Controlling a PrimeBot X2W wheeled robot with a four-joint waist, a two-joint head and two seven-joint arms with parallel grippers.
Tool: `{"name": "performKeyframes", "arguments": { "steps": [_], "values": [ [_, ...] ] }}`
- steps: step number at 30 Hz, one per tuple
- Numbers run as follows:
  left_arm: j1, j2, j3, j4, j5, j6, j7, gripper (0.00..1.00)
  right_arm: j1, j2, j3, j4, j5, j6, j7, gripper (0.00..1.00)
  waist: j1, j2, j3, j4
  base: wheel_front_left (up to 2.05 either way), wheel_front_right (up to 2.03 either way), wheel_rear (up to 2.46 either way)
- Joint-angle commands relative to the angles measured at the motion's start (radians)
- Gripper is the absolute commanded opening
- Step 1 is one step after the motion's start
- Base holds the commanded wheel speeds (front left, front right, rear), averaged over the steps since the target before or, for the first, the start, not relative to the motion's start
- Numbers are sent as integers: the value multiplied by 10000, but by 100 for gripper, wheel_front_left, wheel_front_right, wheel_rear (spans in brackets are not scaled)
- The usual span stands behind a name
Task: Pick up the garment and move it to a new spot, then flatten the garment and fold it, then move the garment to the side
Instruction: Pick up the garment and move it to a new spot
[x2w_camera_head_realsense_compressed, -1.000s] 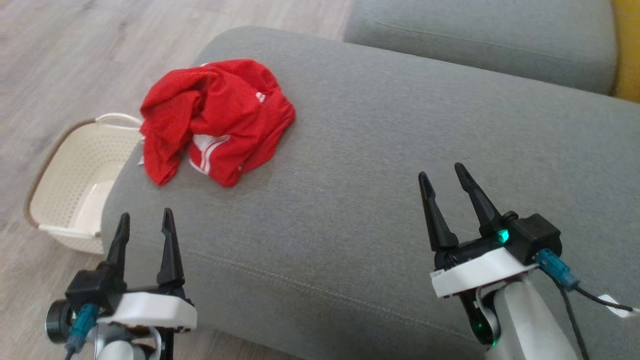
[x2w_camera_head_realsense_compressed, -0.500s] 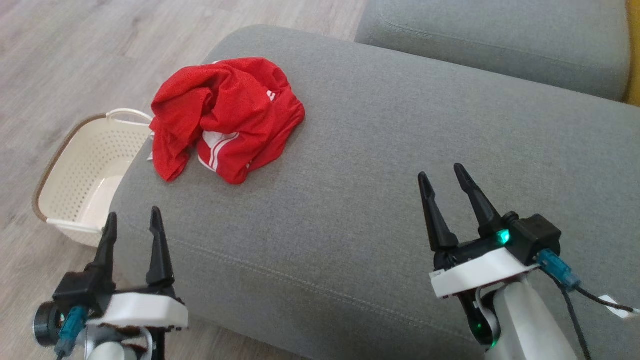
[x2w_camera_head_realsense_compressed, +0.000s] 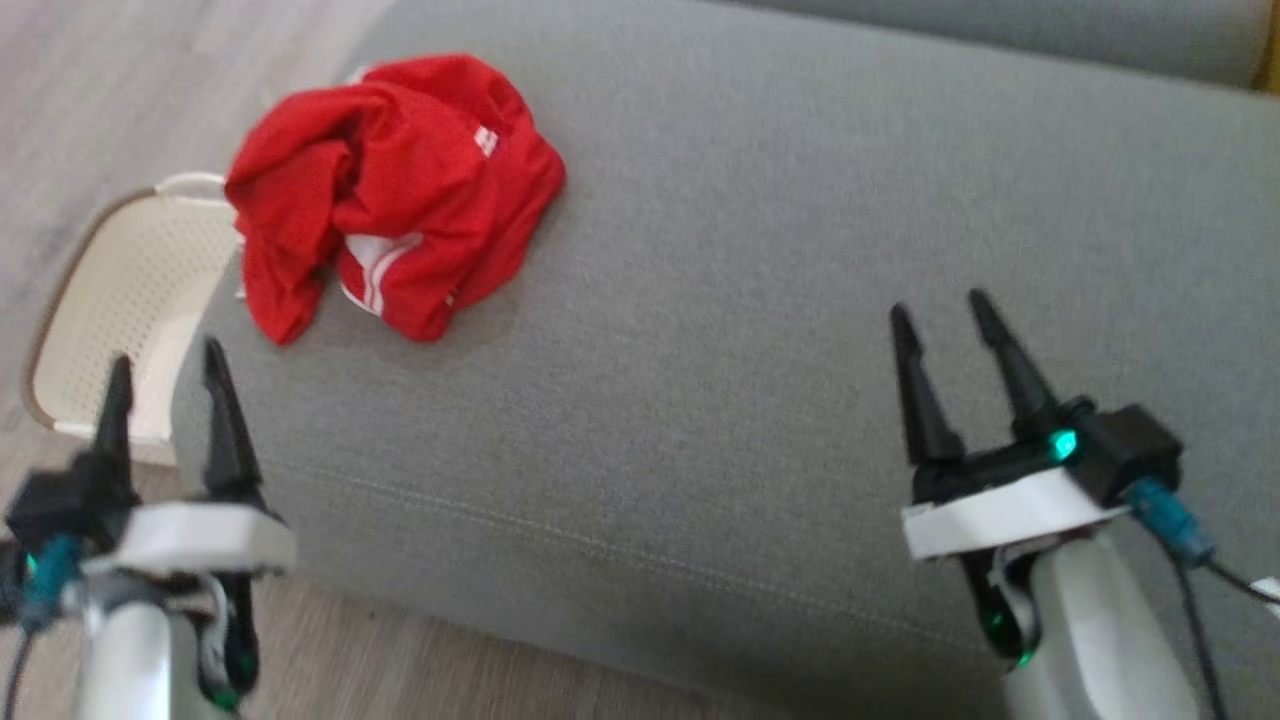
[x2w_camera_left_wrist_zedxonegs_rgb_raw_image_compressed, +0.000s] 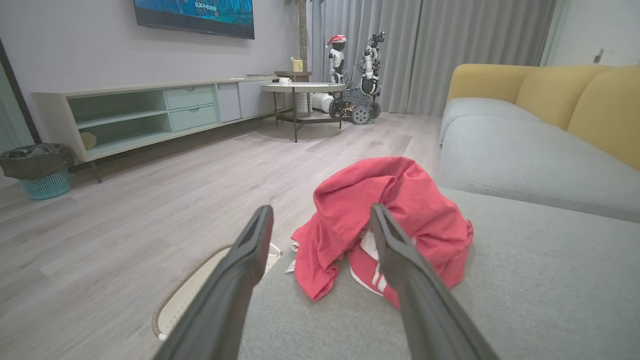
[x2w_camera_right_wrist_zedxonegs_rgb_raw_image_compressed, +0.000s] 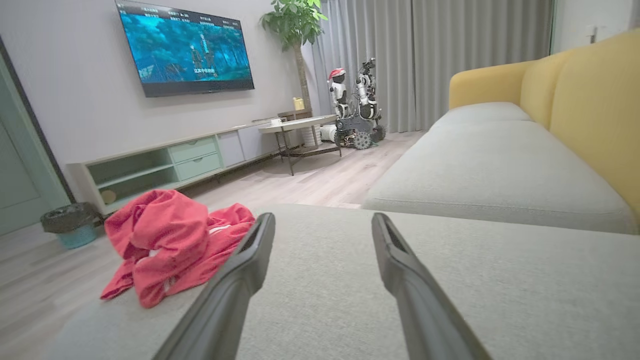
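Note:
A crumpled red garment (x2w_camera_head_realsense_compressed: 385, 195) with white stripes lies bunched on the left end of a grey sofa seat cushion (x2w_camera_head_realsense_compressed: 760, 300); one fold hangs toward the cushion's left edge. The garment (x2w_camera_left_wrist_zedxonegs_rgb_raw_image_compressed: 385, 220) sits just beyond the left fingers in the left wrist view, and the garment (x2w_camera_right_wrist_zedxonegs_rgb_raw_image_compressed: 167, 240) lies off to the left in the right wrist view. My left gripper (x2w_camera_head_realsense_compressed: 165, 365) hovers open at the cushion's near left corner, short of the garment. My right gripper (x2w_camera_head_realsense_compressed: 945, 310) stands open over the cushion's right part, far from the garment. Nothing is held.
A cream perforated basket (x2w_camera_head_realsense_compressed: 120, 300) stands on the wooden floor against the cushion's left end. A second grey cushion (x2w_camera_right_wrist_zedxonegs_rgb_raw_image_compressed: 490, 170) and yellow backrest (x2w_camera_right_wrist_zedxonegs_rgb_raw_image_compressed: 590, 100) lie beyond. Across the room are a TV console (x2w_camera_left_wrist_zedxonegs_rgb_raw_image_compressed: 150, 112), a round table (x2w_camera_left_wrist_zedxonegs_rgb_raw_image_compressed: 302, 90) and another robot (x2w_camera_left_wrist_zedxonegs_rgb_raw_image_compressed: 357, 75).
The head camera has shifted, so the whole scene sits higher and further left and looks blurred. The garment lies as before. Both grippers remain open and empty.

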Motion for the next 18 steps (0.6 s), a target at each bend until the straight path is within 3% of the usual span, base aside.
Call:
{"name": "performKeyframes", "arguments": {
  "steps": [1,9,18],
  "values": [
    [-625,264,403,-213,-66,-13,-119,100,-532,-16,119,-459,-182,71,24,100,0,0,496,-231,0,0,0],
    [-2872,1215,666,1225,-496,-397,771,100,-674,-16,-697,-1612,-852,71,528,100,0,0,1885,-645,0,0,0],
    [-5194,2410,76,3392,-109,-1009,1570,100,-743,-16,-764,-2365,-1282,71,898,100,0,0,2728,-1041,0,0,0]
  ]
}}
